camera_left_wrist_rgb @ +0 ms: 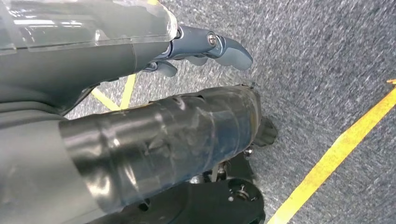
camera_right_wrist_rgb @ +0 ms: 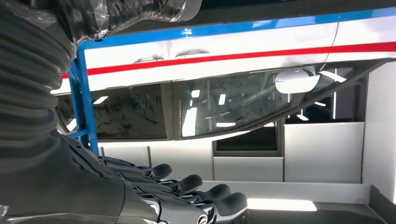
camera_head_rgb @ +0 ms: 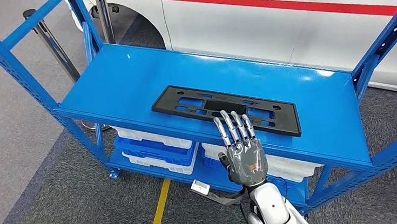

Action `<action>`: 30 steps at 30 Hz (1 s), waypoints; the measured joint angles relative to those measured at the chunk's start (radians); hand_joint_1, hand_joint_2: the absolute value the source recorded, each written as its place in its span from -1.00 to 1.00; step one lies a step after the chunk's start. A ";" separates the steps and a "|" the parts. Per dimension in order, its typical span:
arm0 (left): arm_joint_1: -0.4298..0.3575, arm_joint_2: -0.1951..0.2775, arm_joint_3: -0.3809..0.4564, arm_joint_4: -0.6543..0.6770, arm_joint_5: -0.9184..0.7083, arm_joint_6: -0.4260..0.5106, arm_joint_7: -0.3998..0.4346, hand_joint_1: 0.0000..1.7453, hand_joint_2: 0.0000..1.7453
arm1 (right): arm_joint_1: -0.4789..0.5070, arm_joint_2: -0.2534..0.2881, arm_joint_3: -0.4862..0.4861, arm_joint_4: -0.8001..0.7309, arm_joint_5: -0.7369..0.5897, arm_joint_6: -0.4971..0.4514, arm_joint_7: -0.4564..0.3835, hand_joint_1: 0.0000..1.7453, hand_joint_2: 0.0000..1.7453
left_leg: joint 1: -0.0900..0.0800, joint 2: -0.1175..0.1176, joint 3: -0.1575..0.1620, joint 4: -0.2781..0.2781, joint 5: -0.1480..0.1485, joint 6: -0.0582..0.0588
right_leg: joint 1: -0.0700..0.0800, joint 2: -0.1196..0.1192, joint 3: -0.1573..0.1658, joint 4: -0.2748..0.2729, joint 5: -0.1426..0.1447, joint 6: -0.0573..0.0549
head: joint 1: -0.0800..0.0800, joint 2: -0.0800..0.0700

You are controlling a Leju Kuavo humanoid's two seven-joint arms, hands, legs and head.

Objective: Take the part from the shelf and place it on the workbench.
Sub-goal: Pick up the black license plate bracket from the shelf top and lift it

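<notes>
A flat black rectangular part (camera_head_rgb: 195, 102) with several cut-outs lies on the top board of the blue shelf (camera_head_rgb: 118, 81), slightly askew, near the front edge. My right hand (camera_head_rgb: 241, 151) reaches up from below with its fingers straight and together. Its fingertips (camera_head_rgb: 233, 121) lie over the part's near edge, and it grips nothing. In the right wrist view the same hand (camera_right_wrist_rgb: 187, 196) shows its dark fingers stretched out, with a blue shelf post (camera_right_wrist_rgb: 86, 93) beside it. My left hand (camera_left_wrist_rgb: 205, 46) hangs beside my body above the grey carpet, holding nothing.
A white car with a red stripe (camera_head_rgb: 263, 14) stands right behind the shelf. White and blue bins (camera_head_rgb: 156, 148) fill the lower shelf level. Blue uprights (camera_head_rgb: 13, 68) frame both ends. Yellow tape lines (camera_head_rgb: 161, 207) mark the grey carpet.
</notes>
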 joint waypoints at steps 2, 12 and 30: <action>0.001 -0.001 0.000 0.000 0.002 0.000 0.001 -1.00 -1.00 | -0.008 -0.001 0.001 0.020 -0.007 0.001 0.002 -1.00 1.00 | 0.002 -0.001 0.022 0.003 -0.020 -0.009 | -0.002 0.000 0.028 -0.121 0.095 -0.001 | 0.000 0.000; -0.006 -0.002 0.006 0.000 0.009 0.000 -0.002 -1.00 -1.00 | -0.089 -0.014 0.053 0.155 -0.086 0.070 0.044 -1.00 1.00 | 0.007 0.001 -0.083 0.226 -0.144 -0.056 | 0.008 0.000 0.071 -0.204 0.114 -0.061 | 0.001 0.000; -0.003 0.000 0.022 0.000 0.011 0.000 -0.011 -1.00 -1.00 | -0.146 -0.039 0.098 0.250 -0.182 0.164 0.043 -1.00 1.00 | 0.002 0.004 -0.047 0.000 0.037 -0.002 | -0.003 0.001 -0.030 0.044 -0.002 -0.003 | 0.003 0.000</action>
